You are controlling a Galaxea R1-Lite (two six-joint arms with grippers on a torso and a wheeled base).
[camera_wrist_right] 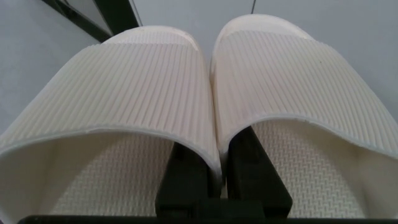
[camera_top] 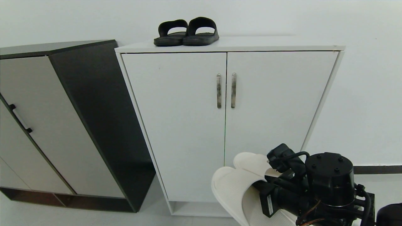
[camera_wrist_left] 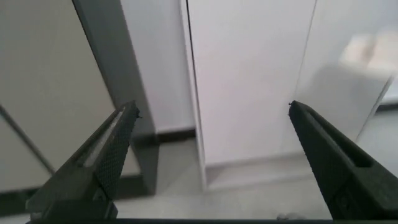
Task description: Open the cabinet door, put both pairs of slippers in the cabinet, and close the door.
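Clamping the white slippers (camera_top: 232,185) toes-forward in the right gripper (camera_wrist_right: 221,171), low before the shut white cabinet (camera_top: 176,125), below and right of its door handles (camera_top: 219,91), while presenting the empty left gripper (camera_wrist_left: 211,109) spread toward its lower left.

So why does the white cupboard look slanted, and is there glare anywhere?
Head view: the white cupboard narrows downward, likely from the camera's steep downward angle; the light is soft and even, with no harsh glare. Right wrist view: the white slippers loom large, pinched by the right claw.
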